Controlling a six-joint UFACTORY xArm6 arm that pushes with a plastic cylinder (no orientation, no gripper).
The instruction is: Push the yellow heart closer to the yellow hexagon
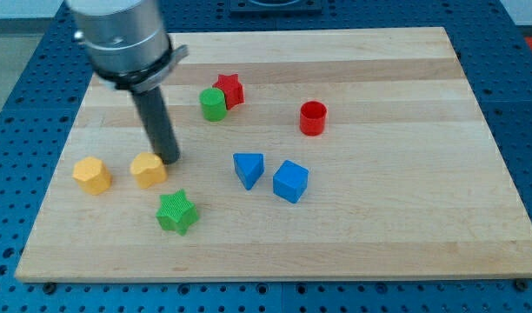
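Observation:
The yellow heart [149, 170] lies on the wooden board at the view's left. The yellow hexagon [92, 175] lies a short gap to its left, the two apart. My tip [169, 160] is at the end of the dark rod, right against the heart's upper right side.
A green star [177, 212] lies just below the heart. A blue triangle [248, 168] and a blue cube [290, 181] lie at the middle. A green cylinder [213, 103] touches a red star [229, 89] at the top. A red cylinder [313, 117] stands to the right.

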